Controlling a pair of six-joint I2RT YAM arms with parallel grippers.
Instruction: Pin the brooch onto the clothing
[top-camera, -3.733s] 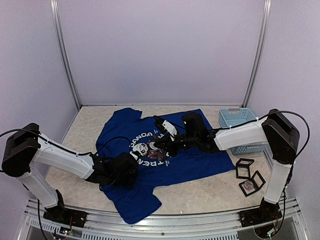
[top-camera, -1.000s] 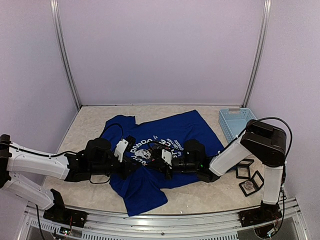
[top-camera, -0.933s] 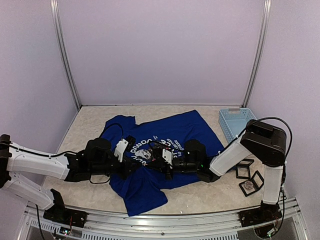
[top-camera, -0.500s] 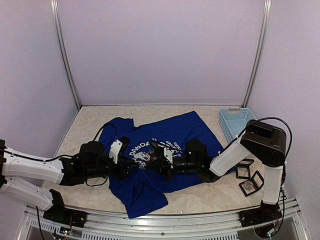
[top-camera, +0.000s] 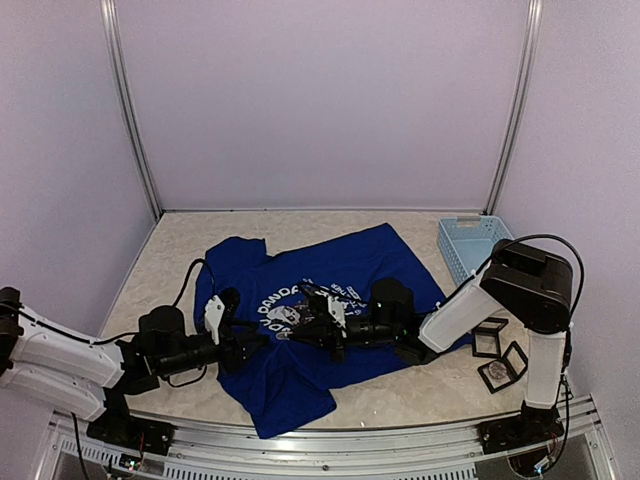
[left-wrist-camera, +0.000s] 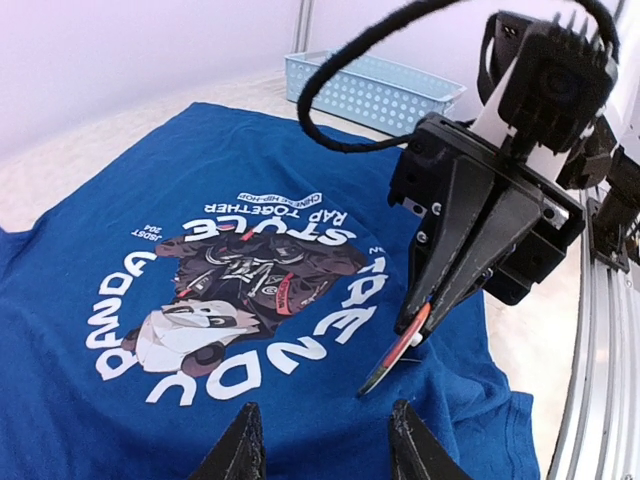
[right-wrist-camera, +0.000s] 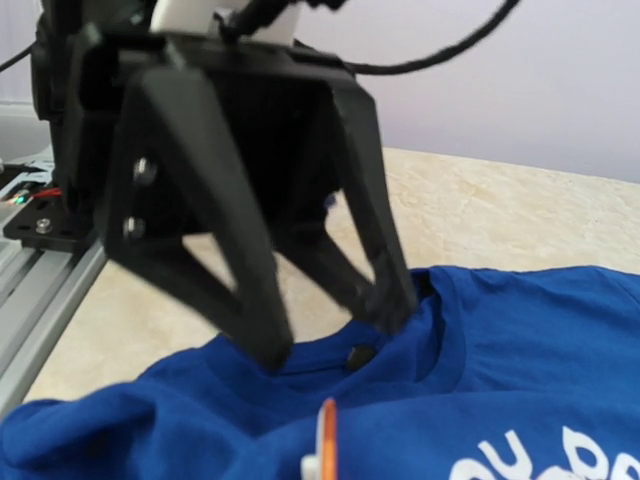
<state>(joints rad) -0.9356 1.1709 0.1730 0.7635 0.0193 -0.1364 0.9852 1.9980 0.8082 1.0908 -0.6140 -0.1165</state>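
Beige speckled surface (top-camera: 170, 250), royal-blue T-shirt (top-camera: 290, 390) spread rumpled across the centre, light-blue basket (top-camera: 470, 245) set at 2 o'clock, black square frames (top-camera: 489, 338) laid close together at 4 o'clock

Overhead: high behind arms, down onto counter (top-camera: 400, 385). Wrist pair: low, close, face to face over clothing (left-wrist-camera: 250, 160); right hand (left-wrist-camera: 412, 330) in left view, left hand (right-wrist-camera: 333, 330) in right.
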